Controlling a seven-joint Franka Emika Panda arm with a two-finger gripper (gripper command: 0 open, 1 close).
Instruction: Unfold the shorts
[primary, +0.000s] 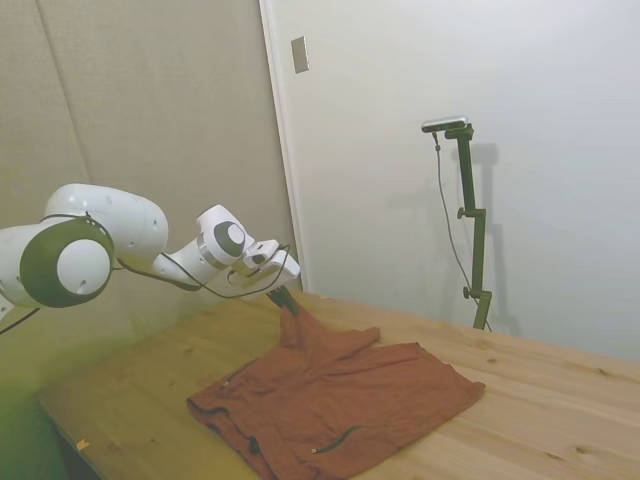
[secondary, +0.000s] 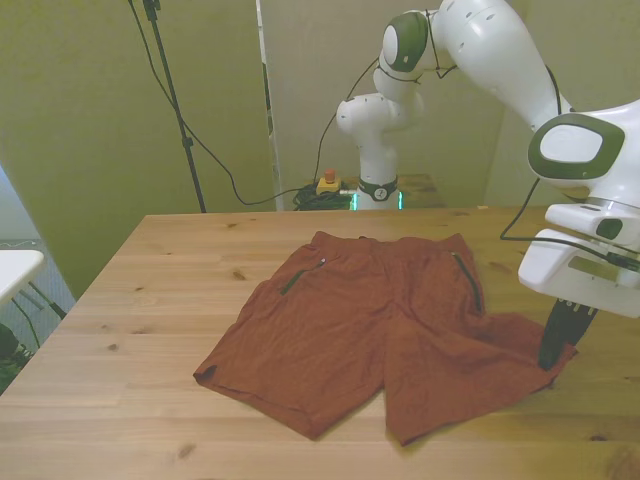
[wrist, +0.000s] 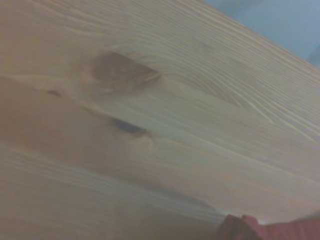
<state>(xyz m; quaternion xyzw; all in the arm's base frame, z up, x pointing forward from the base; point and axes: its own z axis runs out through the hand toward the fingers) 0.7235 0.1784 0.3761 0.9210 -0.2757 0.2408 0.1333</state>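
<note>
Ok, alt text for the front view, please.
Rust-red shorts lie nearly spread on a wooden table, one leg's corner pinched and lifted by the white arm's gripper at the front view's right.

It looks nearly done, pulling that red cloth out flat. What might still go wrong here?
Two things, I'd guess. The gripper pinches only a small corner of the shorts, so the cloth may slip free before that leg lies flat. That corner is also close to the table edge on the front view's right, so pulling further could drag the leg hem over the side, or tug the whole garment along instead of spreading it.
</note>
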